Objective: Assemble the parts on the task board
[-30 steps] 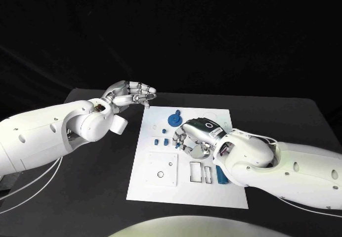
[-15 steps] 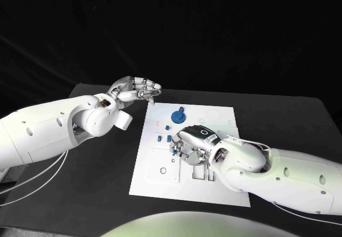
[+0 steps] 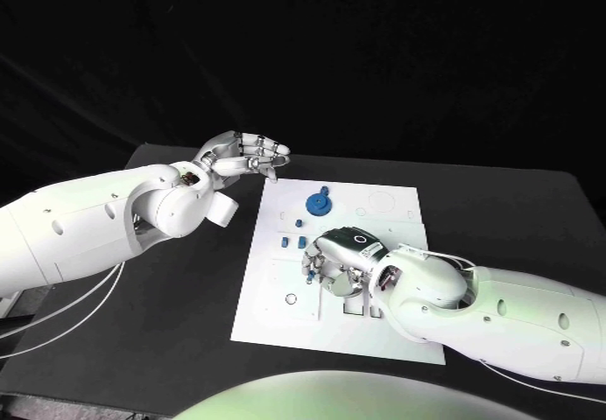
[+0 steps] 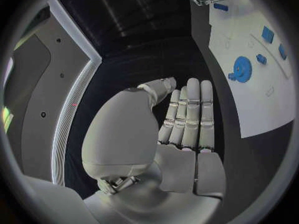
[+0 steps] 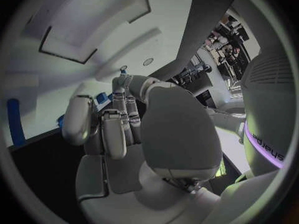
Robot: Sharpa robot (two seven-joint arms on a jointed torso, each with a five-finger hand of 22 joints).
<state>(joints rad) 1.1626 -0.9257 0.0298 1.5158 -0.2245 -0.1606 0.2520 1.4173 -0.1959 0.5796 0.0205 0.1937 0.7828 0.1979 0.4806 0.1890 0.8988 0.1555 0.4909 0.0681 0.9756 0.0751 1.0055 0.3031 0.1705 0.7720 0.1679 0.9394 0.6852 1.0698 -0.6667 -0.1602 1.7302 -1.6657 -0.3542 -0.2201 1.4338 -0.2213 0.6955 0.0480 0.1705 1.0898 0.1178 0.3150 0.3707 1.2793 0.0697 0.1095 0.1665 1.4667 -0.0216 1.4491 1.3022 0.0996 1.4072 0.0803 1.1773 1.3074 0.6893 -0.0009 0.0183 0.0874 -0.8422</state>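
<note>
Right hand (image 3: 343,262) sits low over the middle of the task board (image 3: 391,337), fingers curled down among the small blue pieces. A small blue piece (image 3: 307,270) shows at its fingertips, at 9 o'clock of the hand, but can't tell if it's pinched or just touched; the right wrist view is blocked by its own fingers (image 5: 114,129). Left hand (image 3: 246,156) hangs off the board's far left corner, at about 11 o'clock from board centre, fingers curled in together, nothing in them.

Step in hand, my guess: right hand picking or seating one small piece mid-board. To do it well: come straight down, keep the other fingers clear of the neighbouring pieces so they don't get knocked, check the pinch is firm before lifting, and line the piece up w/ its slot before pressing. Left hand could steady the board edge if it slides.

Count, head view:
- blue gear (image 3: 317,204), 1, at board's 12 o'clock, w/ a small blue knob just beyond it.
- small blue blocks (image 3: 286,240), approx. 3 in a short row at the left of the hand, plus the one at the fingertips.
- rectangular cut-outs near the hand, at least 2; the hand hides part.
- blue bar (image 5: 15,126), 1, seen in right wrist view.
</note>
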